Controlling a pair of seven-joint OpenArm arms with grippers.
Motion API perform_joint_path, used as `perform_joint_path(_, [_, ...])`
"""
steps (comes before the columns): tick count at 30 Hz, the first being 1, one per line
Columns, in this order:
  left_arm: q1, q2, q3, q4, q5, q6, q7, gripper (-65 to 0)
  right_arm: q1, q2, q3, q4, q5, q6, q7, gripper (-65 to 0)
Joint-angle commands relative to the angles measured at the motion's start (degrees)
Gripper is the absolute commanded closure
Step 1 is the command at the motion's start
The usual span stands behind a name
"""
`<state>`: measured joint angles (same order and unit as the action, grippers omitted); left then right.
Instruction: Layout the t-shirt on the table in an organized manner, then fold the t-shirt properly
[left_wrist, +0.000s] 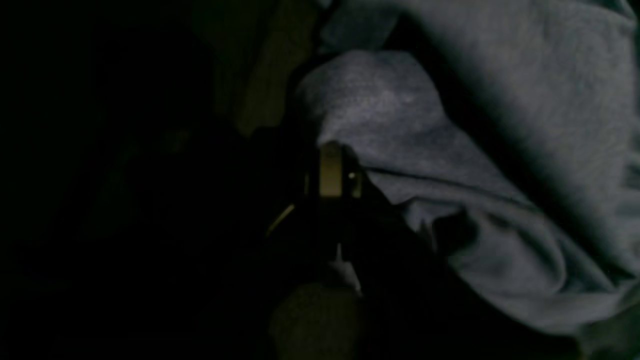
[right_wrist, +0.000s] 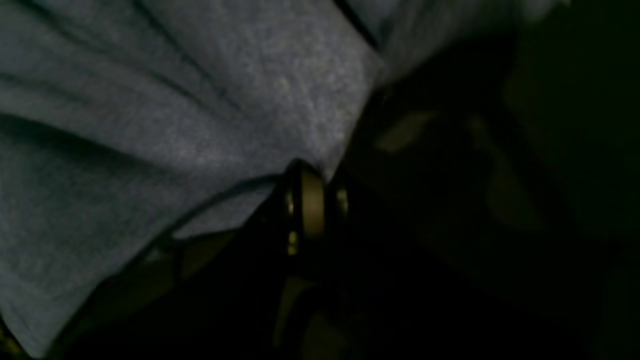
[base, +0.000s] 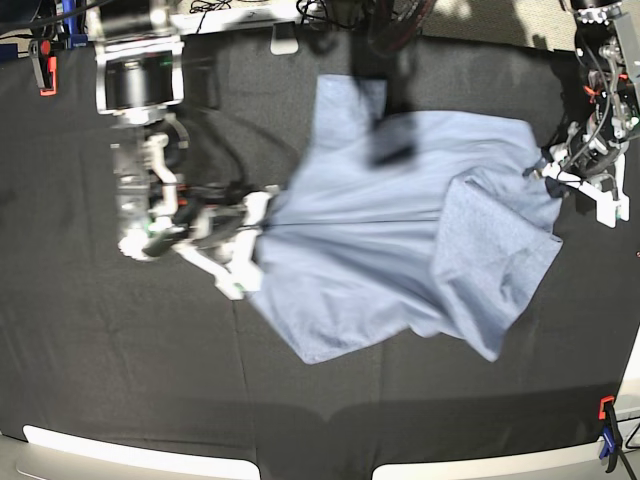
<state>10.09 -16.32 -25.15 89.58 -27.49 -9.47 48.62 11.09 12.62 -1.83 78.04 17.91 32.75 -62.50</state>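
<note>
T-shirt (base: 400, 260), light blue-grey and rumpled, lies stretched between the two grippers on the black-clothed counter (base: 120, 370). Right gripper (base: 255, 222) is clenched on one edge of the fabric; left gripper (base: 556, 172) is clenched on the opposite edge. One corner is folded over near the left gripper. An orange-black clamp (base: 607, 440) grips the counter's edge.

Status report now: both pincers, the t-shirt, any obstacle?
Left pincer shut on t-shirt edge. Right pincer shut on opposite edge. Shirt stretched between them, partly folded over, on the table. No obstacle visible.
</note>
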Motion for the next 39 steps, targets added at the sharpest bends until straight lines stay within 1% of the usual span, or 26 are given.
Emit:
perform_joint_path(1, [-0.35,-0.85,-0.33,1.16,1.2,0.15,-0.35,0.0,1.27,2.05,1.7,1.01,-1.33,-0.61,-0.09,0.0])
perform_joint_path(3, [0.17,-0.85,-0.33,1.16,4.2,2.51,-0.24,0.0,1.29,4.26,4.52,1.01,-1.27,-0.61,-0.07,0.0])
perform_joint_path(5, [0.85,-0.85,-0.33,1.16,6.12,4.17,-0.22,0.0,1.27,6.54,7.45,1.01,-1.2,-0.61,-0.07,0.0])
perform_joint_path(9, [2.1,-0.85,-0.33,1.16,6.45,4.13,0.52,0.0,1.25,10.56,11.96,1.01,3.17,-0.61,-1.66,0.0])
perform_joint_path(12, [2.89,-0.87,-0.33,1.16,7.72,4.13,3.08,0.0,1.09,12.5,14.29,1.01,3.15,-0.61,-1.66,0.0])
perform_joint_path(16, [5.29,-0.87,-0.33,1.18,12.48,4.17,3.32,0.0,1.09,14.25,18.82,1.01,3.15,-0.66,-1.66,0.0])
perform_joint_path(21, [7.23,-0.87,-0.33,1.64,12.44,4.15,3.23,0.0,1.09,16.52,21.57,1.01,4.07,-0.63,-1.66,0.0])
perform_joint_path(23, [7.17,-0.87,-0.33,2.32,12.41,4.13,3.17,0.0,1.14,17.09,21.7,1.01,6.91,-0.63,-1.66,0.0])
perform_joint_path(25, [7.04,-0.87,-0.33,3.65,11.98,4.02,2.58,0.0,1.22,17.29,21.7,1.01,11.17,-0.57,-1.66,0.0])
perform_joint_path(27, [7.04,-0.87,-0.33,5.7,11.8,3.32,2.4,0.0,1.6,17.38,21.68,1.01,15.12,0.76,-1.64,0.0])
perform_joint_path(28, [7.04,-0.87,-0.33,6.82,11.82,3.02,2.4,0.0,1.92,17.38,21.7,0.98,16.31,2.01,-1.6,-1.0])
perform_joint_path(29, [7.04,-0.87,-0.33,8.0,11.85,3.02,2.38,-5.6,2.45,17.38,21.7,0.98,17.2,3.34,-1.64,-7.8])
perform_joint_path(31, [7.04,-1.05,-0.33,10.56,11.82,3.02,2.36,-18.2,3.72,17.4,21.68,0.98,18.64,3.78,-1.64,-21.2])
perform_joint_path(32, [7.02,-1.29,-0.33,11.93,11.82,2.99,2.34,-22.8,4.57,17.38,21.68,0.98,19.21,3.76,-1.64,-26.3])
perform_joint_path(33, [6.93,-1.79,-0.33,13.38,11.8,2.99,2.38,-25.4,5.4,17.38,21.68,0.98,19.93,3.76,-1.64,-29.9])
perform_joint_path(34, [6.86,-2.38,-0.33,14.78,11.82,3.02,2.36,-26.3,6.25,17.35,21.68,0.98,20.44,3.74,-1.64,-31.6])
perform_joint_path(37, [6.6,-5.22,-0.33,18.47,11.76,3.06,1.75,-26.3,8.66,17.33,21.66,0.98,20.72,3.76,-1.64,-31.7])
perform_joint_path(39, [5.7,-6.73,-0.33,19.02,9.84,3.06,-0.09,-26.3,9.88,17.05,21.62,0.98,20.7,3.76,-1.64,-31.7])
